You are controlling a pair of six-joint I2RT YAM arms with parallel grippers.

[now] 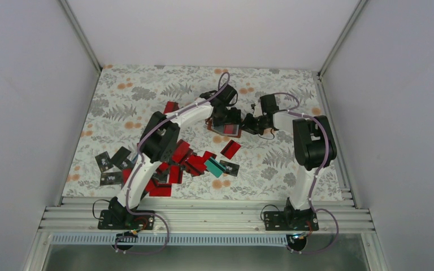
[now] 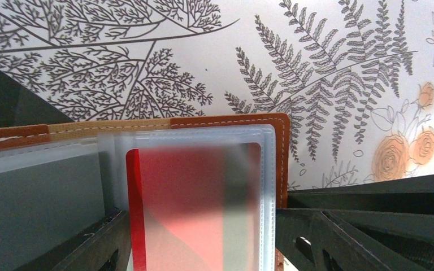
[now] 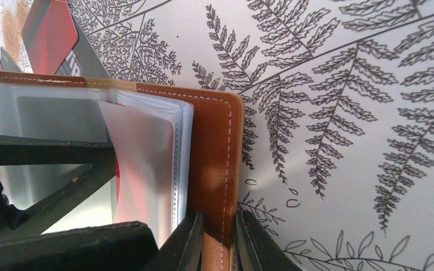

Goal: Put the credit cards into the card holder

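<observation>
The brown card holder (image 1: 215,127) lies open on the floral table top, past the middle. A red card (image 2: 192,203) sits almost wholly inside its frosted clear pocket, with a bare red strip at the card's left edge. My left gripper (image 2: 203,248) points down over it, jaws a card's width apart. One finger (image 2: 96,248) is at the card's left edge and the other at the pocket's outer edge. My right gripper (image 3: 219,243) is shut on the holder's brown cover edge (image 3: 215,147), from the right (image 1: 247,123).
A heap of loose red cards (image 1: 181,161) lies near the left arm, with a teal card (image 1: 213,167) and black cards (image 1: 110,164) around it. Single red cards lie further back (image 1: 171,106) and beside the holder (image 1: 230,149). White walls enclose the table.
</observation>
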